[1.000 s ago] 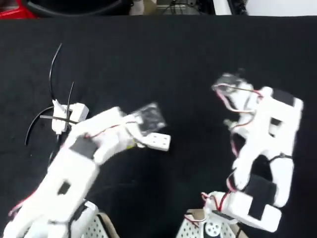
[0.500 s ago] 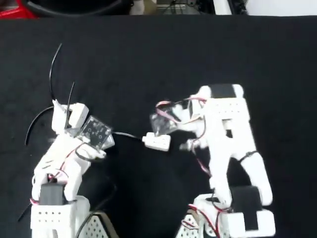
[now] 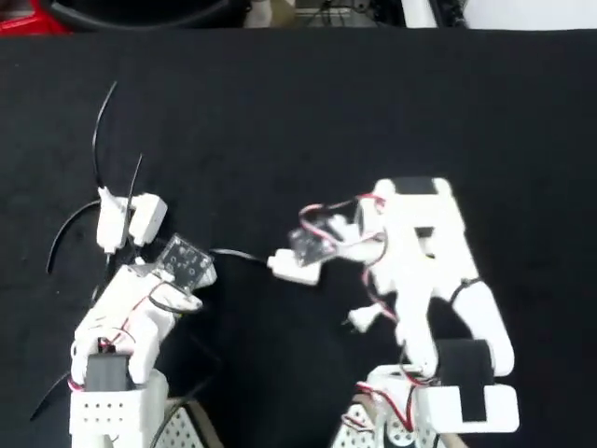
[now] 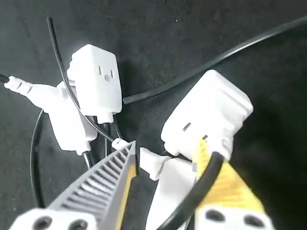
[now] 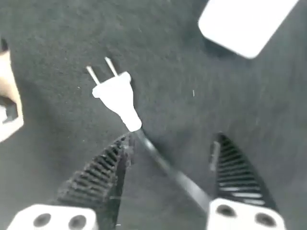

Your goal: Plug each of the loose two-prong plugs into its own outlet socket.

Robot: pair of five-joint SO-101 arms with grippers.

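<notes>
As the left gripper (image 4: 167, 143) hangs at the lower left of the overhead frame, its jaws are released, gaping just short of a white outlet socket (image 4: 206, 117). Centre frame, the right gripper (image 5: 172, 141) is spread wide too, gripping nothing, straddling the black cable (image 5: 165, 167) of a loose two-prong plug (image 5: 115, 93) that lies flat on the table (image 3: 373, 103), with a white socket block (image 3: 297, 268) near.
</notes>
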